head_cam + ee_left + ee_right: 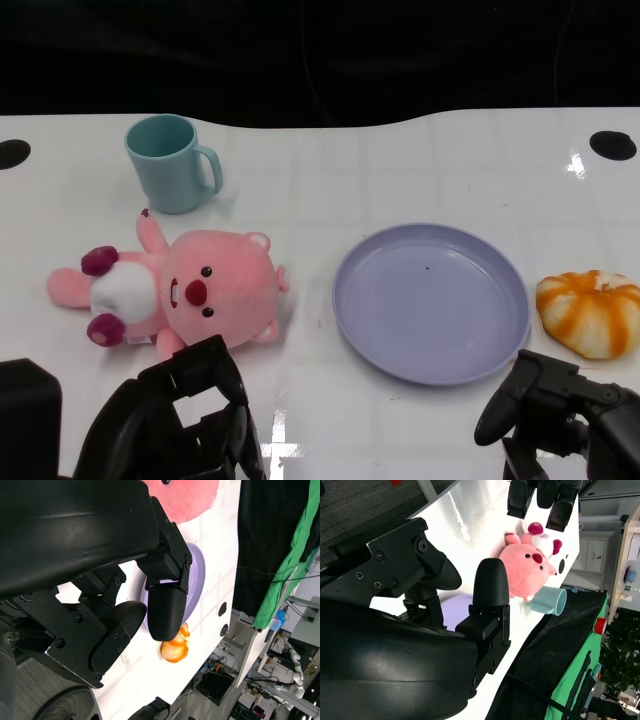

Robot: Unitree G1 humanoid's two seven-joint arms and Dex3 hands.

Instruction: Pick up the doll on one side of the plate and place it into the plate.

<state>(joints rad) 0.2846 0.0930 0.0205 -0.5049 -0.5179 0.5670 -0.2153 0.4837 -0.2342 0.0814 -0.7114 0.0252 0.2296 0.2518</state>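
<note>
A pink plush doll (190, 290) lies on the white table, left of the lilac plate (430, 300), which has nothing on it. My left hand (185, 420) hovers just in front of the doll near the table's front edge, fingers nearly closed and holding nothing. My right hand (560, 415) is low in front of the plate's right side, also holding nothing. The left wrist view shows my nearly closed fingers (165, 610) over the plate (196, 587), with the doll (185, 497) at the picture's edge. The right wrist view shows the doll (525, 570), the plate (455, 611) and my left hand (545, 500) beyond it.
A teal mug (170, 162) stands behind the doll at the back left. An orange-and-white striped soft toy (590, 312) lies right of the plate, close to my right hand. The table's far edge meets a black backdrop.
</note>
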